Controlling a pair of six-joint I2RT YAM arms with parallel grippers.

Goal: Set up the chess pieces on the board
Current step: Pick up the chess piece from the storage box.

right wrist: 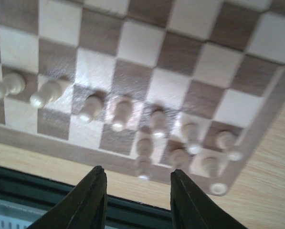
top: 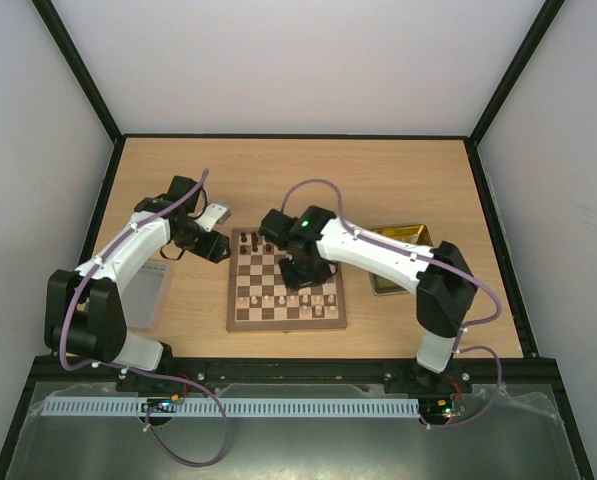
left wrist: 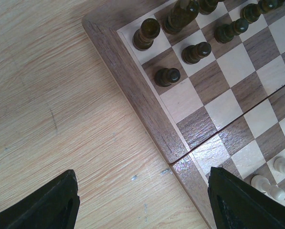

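Cream pieces stand near the edge of the board that faces the arm bases. One full line of them runs across, a little beyond the right gripper. Closer to this gripper, the last row is only partly filled. One cream piece stands upright there, just ahead of the gap between the two fingers and centred on it, with free space on both sides. A few more pieces continue from it toward the gripper's right, up to the board's corner. The squares to the gripper's left in that row are bare. The right gripper is parted and pinches nothing, so the piece seems to stand by itself.

I judge that the coming move turns on this: the bare squares lie to the left of the right gripper, and this arm is the nearer one to them.

Dark pieces stand at the far corner, ahead and to the right of the left gripper. That gripper is spread wide and empty, over the board's border and the wooden bench. A yellow tray lies beside the right arm. Whether it holds pieces I cannot tell.
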